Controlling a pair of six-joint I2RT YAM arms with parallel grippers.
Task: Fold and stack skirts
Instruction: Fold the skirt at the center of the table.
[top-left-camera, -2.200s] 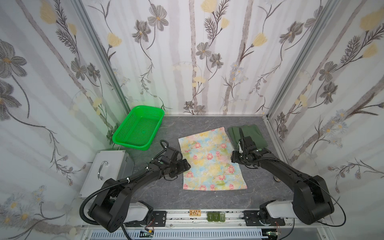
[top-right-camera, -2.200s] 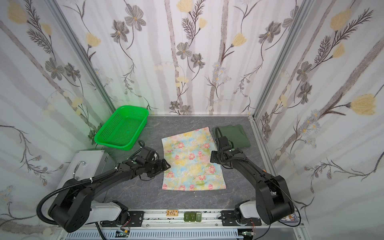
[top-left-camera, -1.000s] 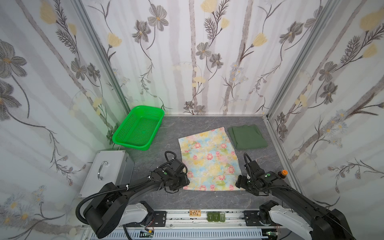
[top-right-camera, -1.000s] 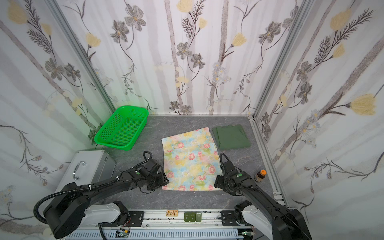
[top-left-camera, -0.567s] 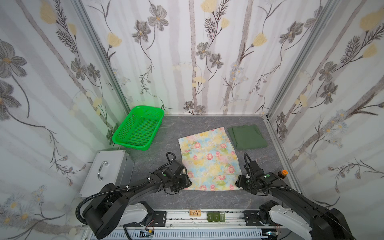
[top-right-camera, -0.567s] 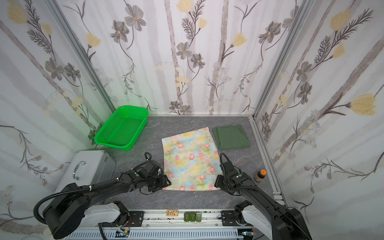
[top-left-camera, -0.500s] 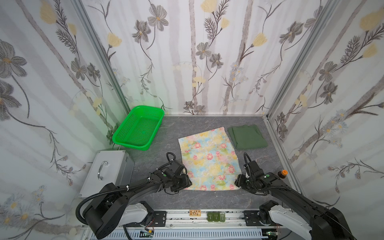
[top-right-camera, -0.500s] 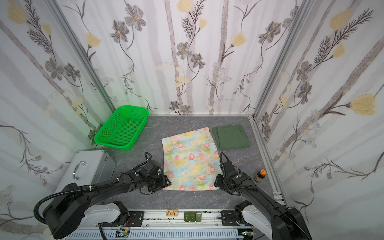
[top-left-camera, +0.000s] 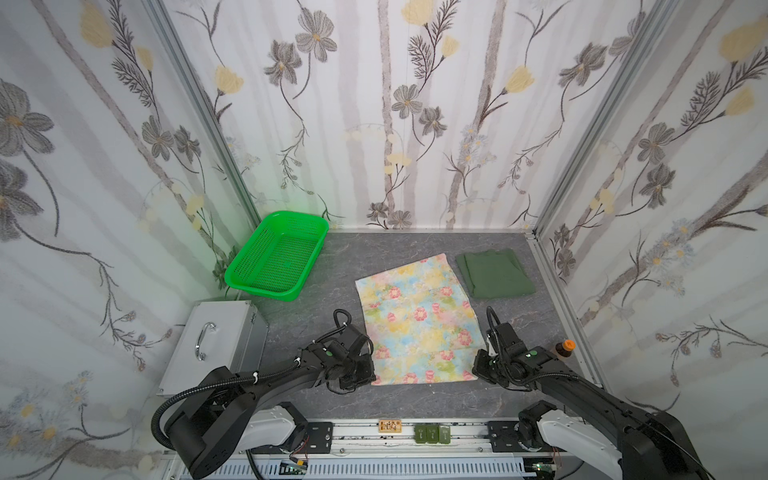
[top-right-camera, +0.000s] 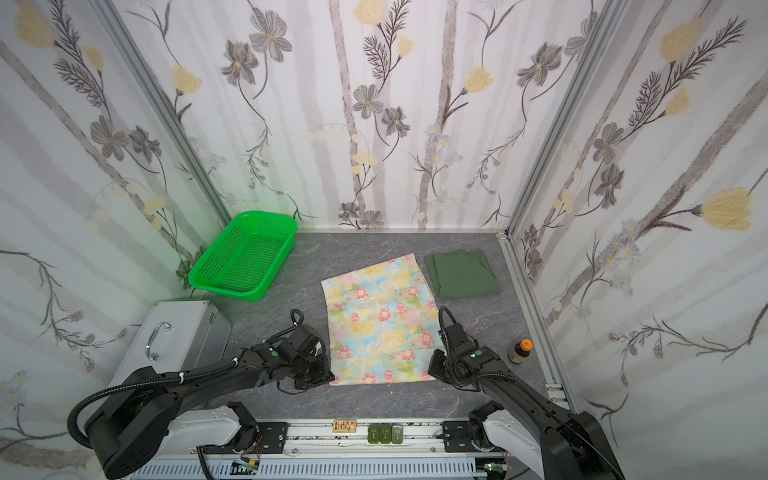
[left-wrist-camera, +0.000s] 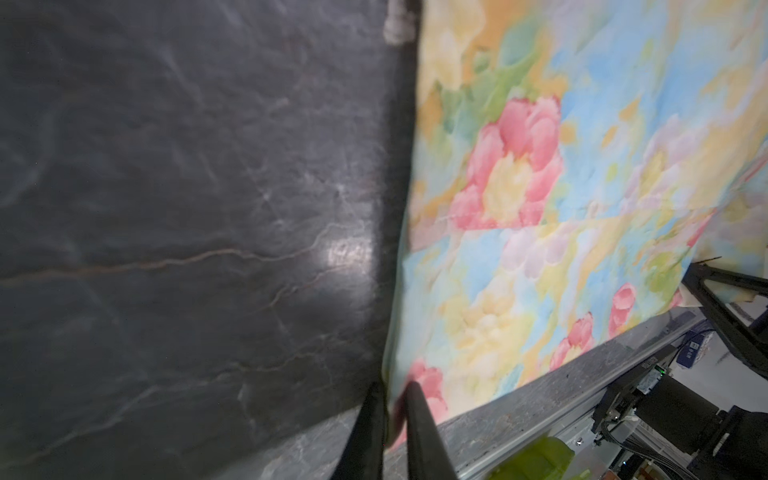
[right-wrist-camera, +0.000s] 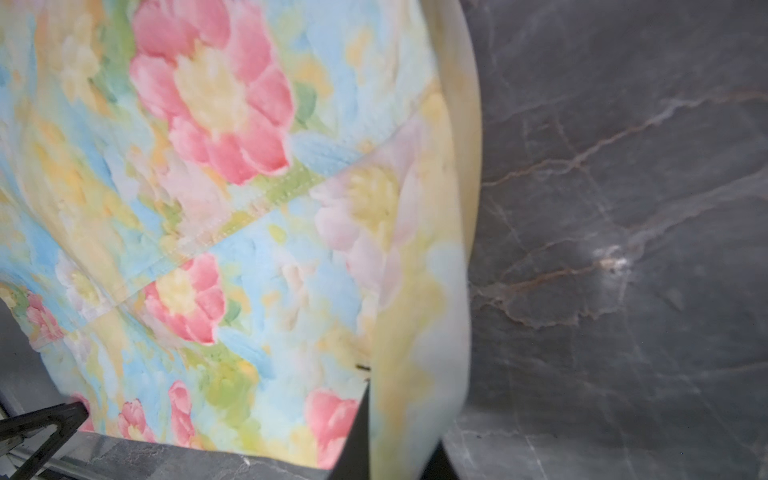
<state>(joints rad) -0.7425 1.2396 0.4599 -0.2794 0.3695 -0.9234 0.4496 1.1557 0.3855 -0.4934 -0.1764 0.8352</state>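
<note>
**Floral skirt** (top-left-camera: 415, 320): soft pastel yellow-blue cloth with pink flowers. It lies flat as a rough rectangle in the middle of the grey, veined tabletop (top-left-camera: 328, 266). Its long axis runs from my near edge toward the back wall, with the far end leaning slightly left. A stitched seam crosses it close to the near hem.

**Left claw** (left-wrist-camera: 395, 419): closed on the near-left corner, with the cloth pinched between thin black fingers.

**Right claw** (right-wrist-camera: 399, 457): clamped on the near-right corner, where the edge curls upward.

**Olive-green skirt** (top-left-camera: 494, 274): plain and matte, folded into a compact rectangle just beside the far-right edge.

**Outward from the skirts:**
- a bright green perforated plastic basket (top-left-camera: 249, 259) at back left;
- a metal case (top-left-camera: 224, 328) with a handle;
- a small orange-capped bottle (top-left-camera: 563, 351) on my right.
</note>
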